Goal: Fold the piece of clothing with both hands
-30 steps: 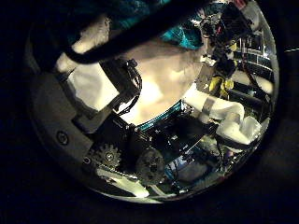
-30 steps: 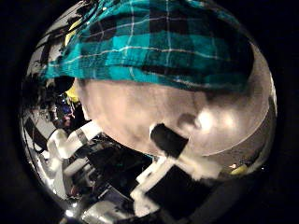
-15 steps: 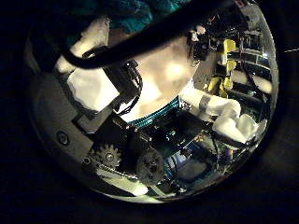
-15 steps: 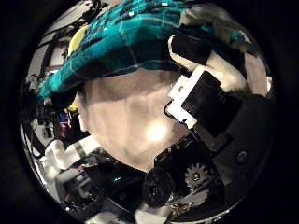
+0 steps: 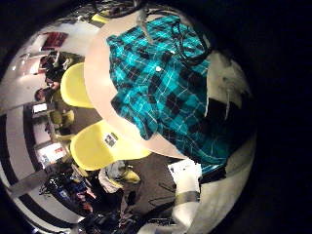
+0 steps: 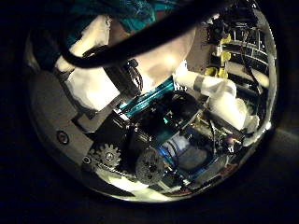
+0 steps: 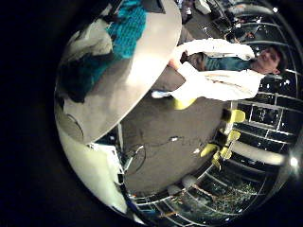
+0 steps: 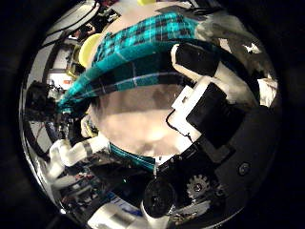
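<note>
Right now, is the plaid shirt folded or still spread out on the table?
Mostly spread. The left little finger side palm view shows the teal plaid shirt lying open and rumpled across the round table, with no neat fold visible.

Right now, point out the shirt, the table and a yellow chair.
shirt (image 5: 161,88), left little finger side palm view, middle of the plaid cloth.
table (image 5: 97,63), same view, bare top beside the shirt.
yellow chair (image 5: 102,146), same view, seat.
</note>
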`<action>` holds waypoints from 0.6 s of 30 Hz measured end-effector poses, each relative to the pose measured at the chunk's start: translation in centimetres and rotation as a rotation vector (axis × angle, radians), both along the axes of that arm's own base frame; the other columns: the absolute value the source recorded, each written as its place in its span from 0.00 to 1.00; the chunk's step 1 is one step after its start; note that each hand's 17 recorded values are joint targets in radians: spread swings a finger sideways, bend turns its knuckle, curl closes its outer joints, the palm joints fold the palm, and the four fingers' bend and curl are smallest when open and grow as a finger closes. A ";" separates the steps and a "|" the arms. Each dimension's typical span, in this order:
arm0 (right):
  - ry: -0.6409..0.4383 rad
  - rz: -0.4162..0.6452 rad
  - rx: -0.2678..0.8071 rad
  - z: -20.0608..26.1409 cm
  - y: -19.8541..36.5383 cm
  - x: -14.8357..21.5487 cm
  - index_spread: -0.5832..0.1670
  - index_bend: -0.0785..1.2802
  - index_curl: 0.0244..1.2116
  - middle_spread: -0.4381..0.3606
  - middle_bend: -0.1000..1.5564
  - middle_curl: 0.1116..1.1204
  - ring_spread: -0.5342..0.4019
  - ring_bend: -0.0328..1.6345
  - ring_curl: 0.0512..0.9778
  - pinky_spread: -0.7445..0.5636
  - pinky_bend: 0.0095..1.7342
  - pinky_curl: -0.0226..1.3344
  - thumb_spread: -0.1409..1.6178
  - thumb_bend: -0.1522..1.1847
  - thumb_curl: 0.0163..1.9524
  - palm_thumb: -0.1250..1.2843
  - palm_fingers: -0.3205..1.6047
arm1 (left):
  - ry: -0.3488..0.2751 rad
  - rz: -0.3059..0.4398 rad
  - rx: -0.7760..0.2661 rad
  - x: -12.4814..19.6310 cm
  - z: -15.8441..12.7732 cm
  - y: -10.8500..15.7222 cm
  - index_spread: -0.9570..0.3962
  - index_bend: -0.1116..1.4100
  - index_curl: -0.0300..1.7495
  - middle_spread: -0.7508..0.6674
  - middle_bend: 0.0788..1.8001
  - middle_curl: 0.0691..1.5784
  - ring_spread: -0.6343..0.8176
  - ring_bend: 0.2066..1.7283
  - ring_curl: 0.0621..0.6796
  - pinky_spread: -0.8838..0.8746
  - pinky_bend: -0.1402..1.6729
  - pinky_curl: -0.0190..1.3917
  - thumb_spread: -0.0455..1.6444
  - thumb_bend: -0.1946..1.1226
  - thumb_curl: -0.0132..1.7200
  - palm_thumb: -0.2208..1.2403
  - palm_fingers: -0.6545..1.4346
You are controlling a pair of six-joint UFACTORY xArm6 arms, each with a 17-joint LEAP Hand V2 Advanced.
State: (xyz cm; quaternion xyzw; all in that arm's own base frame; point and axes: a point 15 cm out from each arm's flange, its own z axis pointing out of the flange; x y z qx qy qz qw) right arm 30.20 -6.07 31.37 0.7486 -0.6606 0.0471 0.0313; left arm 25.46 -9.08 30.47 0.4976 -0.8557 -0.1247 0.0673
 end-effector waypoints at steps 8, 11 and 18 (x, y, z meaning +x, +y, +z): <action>-0.077 -0.020 0.028 6.0 0.4 3.9 0.30 0.85 0.78 0.29 0.84 0.83 0.31 0.91 0.72 0.45 0.94 0.39 0.75 0.11 0.34 0.79 0.62 | -0.009 0.000 0.004 2.9 4.2 0.8 0.30 0.19 0.86 0.06 0.43 0.72 0.11 0.76 0.72 0.13 0.70 0.52 0.72 0.14 0.31 0.68 0.74; -0.046 -0.025 0.039 5.6 0.5 6.5 0.31 0.86 0.78 0.30 0.85 0.83 0.32 0.91 0.74 0.45 0.94 0.41 0.75 0.11 0.34 0.79 0.62 | -0.008 0.013 0.045 5.8 4.1 1.5 0.31 0.19 0.86 0.06 0.43 0.72 0.11 0.75 0.72 0.13 0.70 0.52 0.72 0.14 0.30 0.67 0.74; 0.100 -0.023 0.051 0.1 1.4 13.3 0.32 0.87 0.80 0.31 0.86 0.84 0.32 0.92 0.76 0.45 0.93 0.45 0.76 0.11 0.35 0.79 0.60 | -0.010 0.038 0.130 14.8 0.3 1.9 0.32 0.19 0.86 0.05 0.43 0.72 0.11 0.75 0.72 0.13 0.69 0.52 0.72 0.14 0.30 0.68 0.73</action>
